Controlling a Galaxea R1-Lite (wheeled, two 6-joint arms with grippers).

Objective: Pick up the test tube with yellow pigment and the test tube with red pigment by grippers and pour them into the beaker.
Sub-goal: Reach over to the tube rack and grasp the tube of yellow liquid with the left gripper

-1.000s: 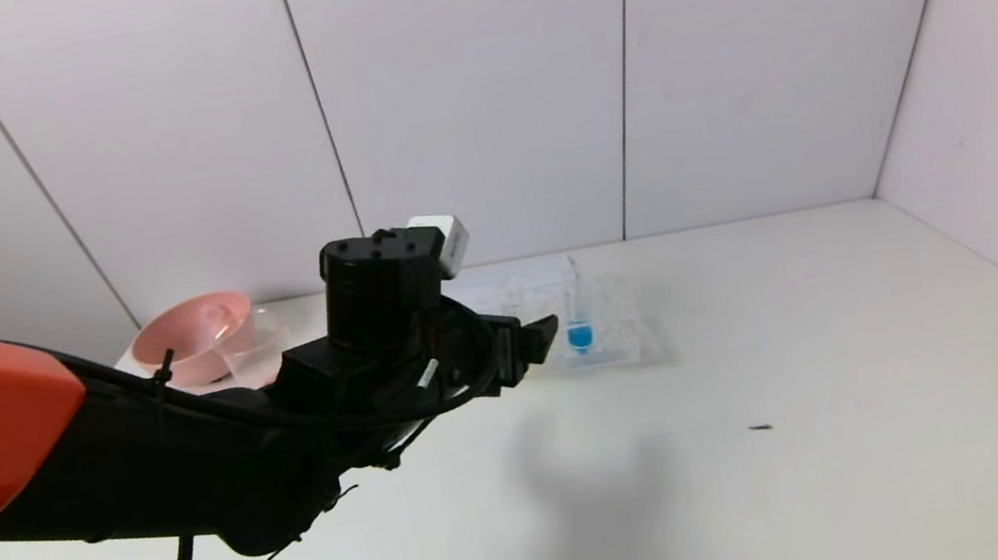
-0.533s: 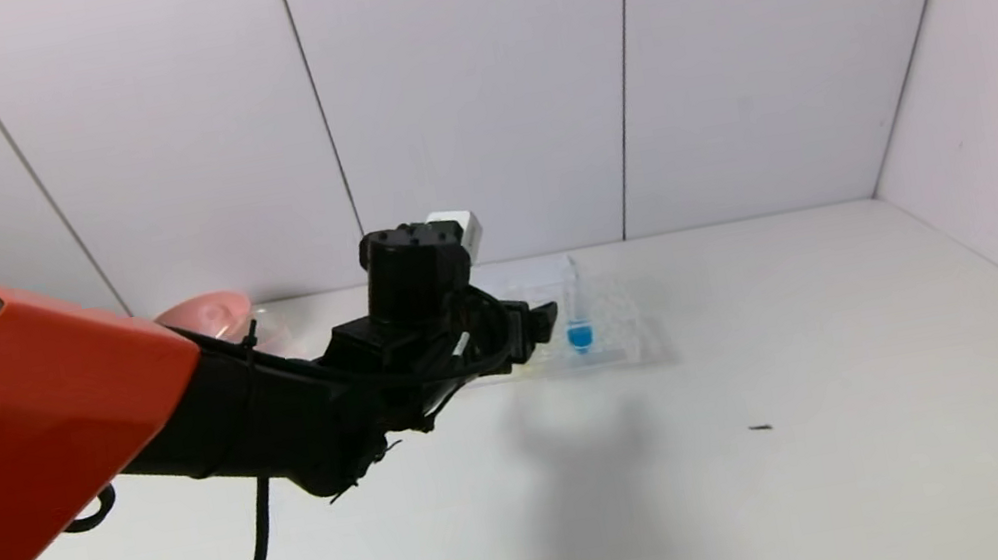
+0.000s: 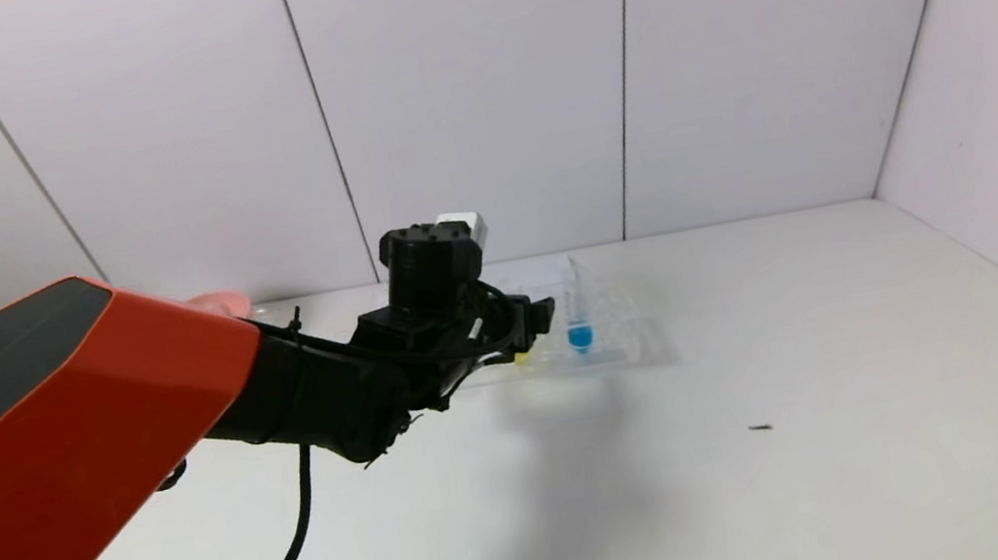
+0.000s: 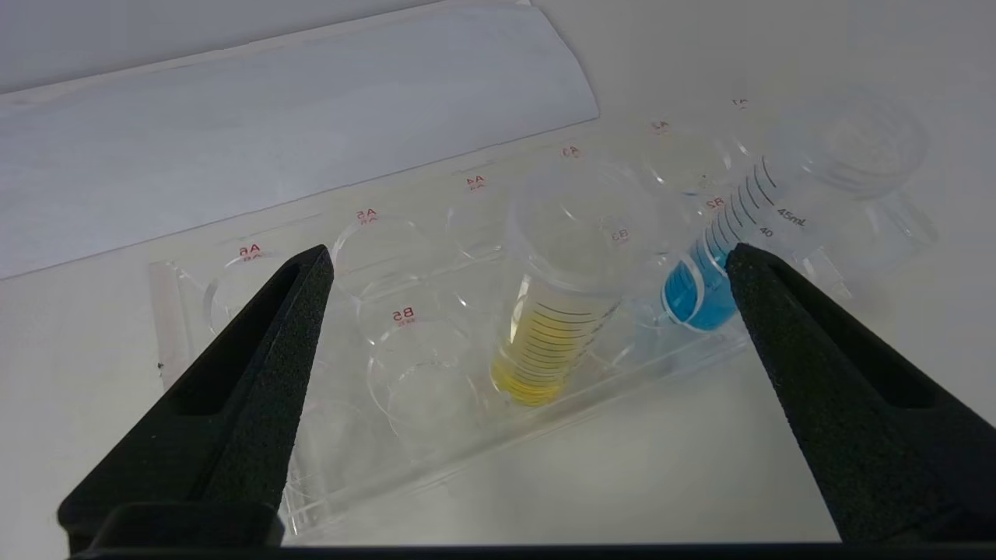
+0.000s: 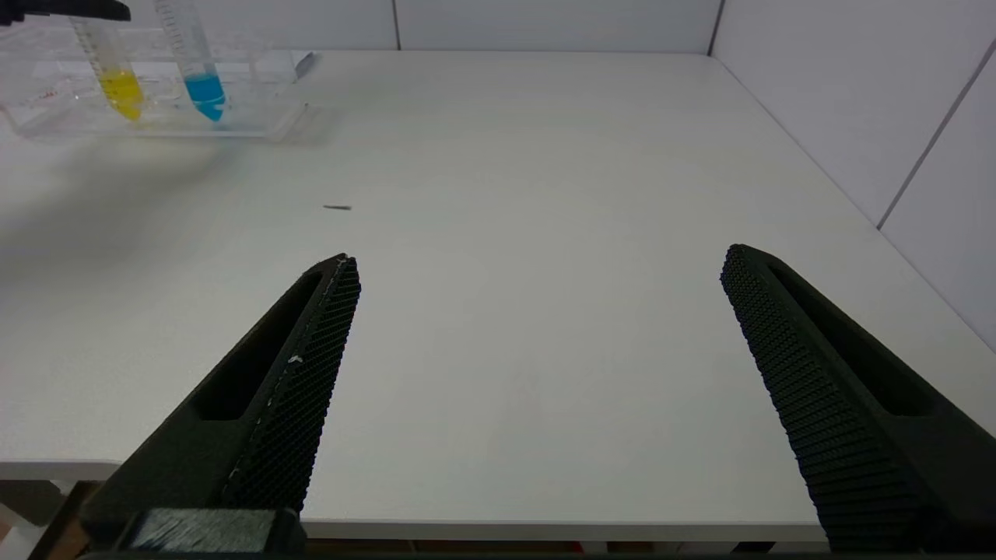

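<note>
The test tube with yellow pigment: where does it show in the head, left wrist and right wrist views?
Head view: the test tube with yellow pigment is only a yellow speck, mostly hidden behind the left gripper.
Left wrist view: near the middle, upright in the clear rack, between the open jaws.
Right wrist view: far top left corner.
Shared landmark: the blue-liquid tube beside it.

Two tubes: yellow (image 4: 545, 342), blue (image 4: 696, 292); one rack (image 4: 257, 435); maybe one bowl (image 3: 214, 302)

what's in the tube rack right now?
Two tubes stand in the rack: the yellow tube and beside it a blue tube. The other visible holes are empty. No red tube shows; the left end effector, open, covers part of the rack.
</note>
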